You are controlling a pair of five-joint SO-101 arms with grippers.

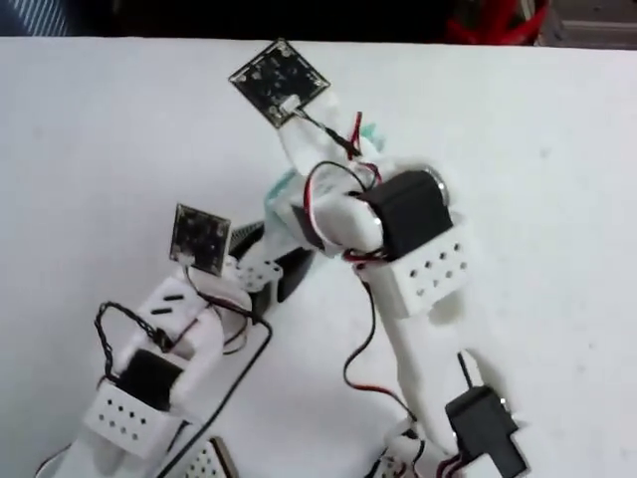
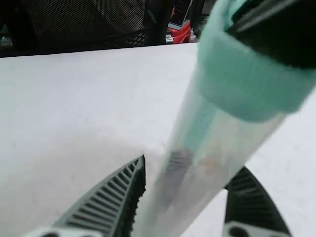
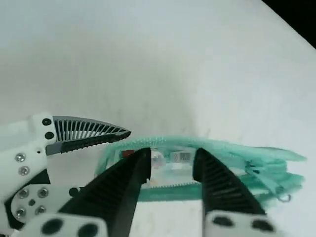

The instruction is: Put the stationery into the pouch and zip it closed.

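The right gripper [image 3: 173,157], its black ribbed jaws spread apart, hangs over a clear plastic pouch [image 3: 247,165] with mint-green zip edging that the left gripper holds upright. Small items, one of them red, show inside. The white left gripper [image 3: 106,140] meets one end of the pouch, with a grey ribbed finger [image 3: 89,131] above it.

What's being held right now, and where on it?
The left gripper appears to clamp the pouch by its clear body; the right gripper is open above it.

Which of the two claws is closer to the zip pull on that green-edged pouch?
Right. The right gripper is over the middle of the pouch, the zip pull just past it; the left gripper holds the opposite end.
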